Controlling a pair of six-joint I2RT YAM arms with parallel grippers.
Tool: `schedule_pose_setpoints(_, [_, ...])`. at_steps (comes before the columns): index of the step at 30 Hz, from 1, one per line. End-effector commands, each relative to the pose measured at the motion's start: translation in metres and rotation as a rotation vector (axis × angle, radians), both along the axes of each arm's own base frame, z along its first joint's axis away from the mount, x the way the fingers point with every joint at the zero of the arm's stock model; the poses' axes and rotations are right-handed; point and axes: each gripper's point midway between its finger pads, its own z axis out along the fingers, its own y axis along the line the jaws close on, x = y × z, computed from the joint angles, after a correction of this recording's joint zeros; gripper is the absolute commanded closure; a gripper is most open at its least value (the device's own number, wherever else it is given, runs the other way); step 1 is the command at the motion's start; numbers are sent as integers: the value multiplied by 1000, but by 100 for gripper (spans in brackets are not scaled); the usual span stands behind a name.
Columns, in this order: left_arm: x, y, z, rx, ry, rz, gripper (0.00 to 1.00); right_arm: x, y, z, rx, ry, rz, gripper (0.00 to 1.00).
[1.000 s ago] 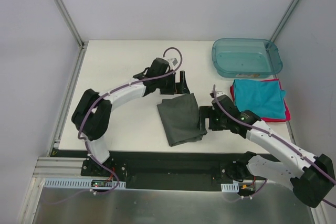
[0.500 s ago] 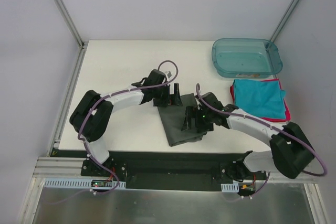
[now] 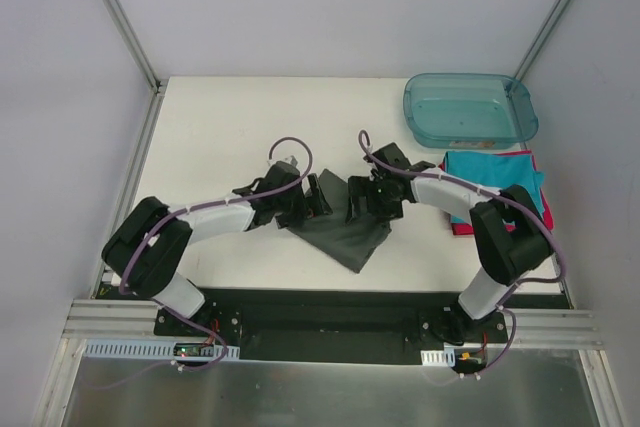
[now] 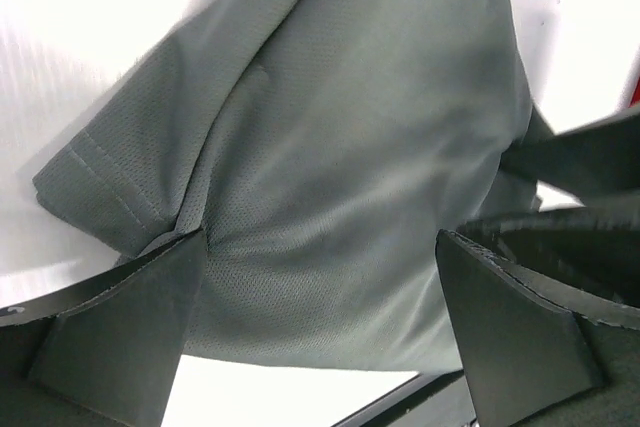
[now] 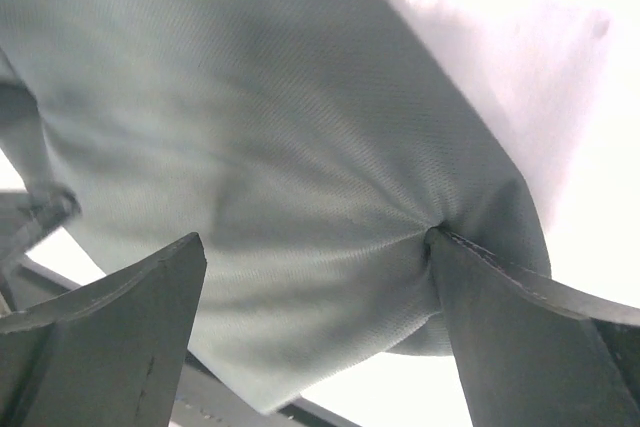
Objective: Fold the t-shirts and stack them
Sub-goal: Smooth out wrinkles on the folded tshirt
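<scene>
Pressing into dark charcoal-grey knit with the left gripper [image 4: 320,247], black wedge-shaped fingers [image 4: 120,332] spread wide, no pinch across the gap. Touching the cloth at the lower-left fingertip only, right where folds gather beside a double-stitched sleeve hem. Filling the whole gap between the fingers with the grey t-shirt [image 4: 350,127], fine-meshed, matte, softly creased.

Mirroring that at the right gripper [image 5: 315,237]: matte black fingers [image 5: 520,342] also set wide apart, the lower-right fingertip sunk into the same grey cloth, creases fanning out from the contact point. Showing a tighter, smoother weave here, with one straight folded edge running toward the lower right of the frame.

Seen from above, meeting almost tip to tip over the shirt's top edge, just below mid-frame. Hanging down from there as a rough triangle, point toward the bottom of the frame, on the white table [image 3: 220,137].

Further out, at right of centre: a flat folded teal t-shirt [image 3: 505,169] lying on a red-pink t-shirt [image 3: 461,229], partly hidden under the right arm. Above that stack, at upper right, a translucent teal plastic tub [image 3: 420,112], rounded and rectangular.

Counting up: two grippers, three t-shirts, one tub.
</scene>
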Motion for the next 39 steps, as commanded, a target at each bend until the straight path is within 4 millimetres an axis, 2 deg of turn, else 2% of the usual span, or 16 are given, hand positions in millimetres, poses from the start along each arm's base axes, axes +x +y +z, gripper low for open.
schedule_pose_setpoints(1, [-62,29,-41,122,166,161,1,29,-17,-11,-127,-62,132,4])
schedule_pose_setpoints(4, [-75,28,-31,96,130,197,1,51,-19,8,-148,-137,166,4])
schedule_pose_setpoints(6, [-78,24,-14,55,74,200,1,60,-16,29,-137,-191,185,4])
schedule_pose_setpoints(9, [-73,23,19,-7,-50,212,1,51,-17,67,-109,-229,181,4])
schedule_pose_setpoints(11, [-67,33,33,-21,-117,244,1,36,-18,81,-45,-247,147,4])
schedule_pose_setpoints(14, [-59,42,48,-23,-203,260,1,-1,12,105,236,-244,159,4])
schedule_pose_setpoints(17, [-48,50,61,-3,-275,285,1,-47,42,118,500,-164,221,4])
schedule_pose_setpoints(20, [-33,45,70,23,-320,268,1,-82,59,105,535,-73,263,4])
schedule_pose_setpoints(23, [-13,29,75,8,-333,211,1,-95,63,84,508,-17,248,4])
schedule_pose_setpoints(27, [1,2,68,-83,-265,113,1,-99,53,56,444,20,207,4])
schedule_pose_setpoints(31, [6,-10,44,-107,-195,72,1,-102,41,24,354,56,161,4])
schedule_pose_setpoints(35, [7,0,12,-51,-98,102,1,-101,34,7,299,75,141,4])
schedule_pose_setpoints(39, [3,8,1,-35,-49,119,1,-95,27,6,237,54,137,4])
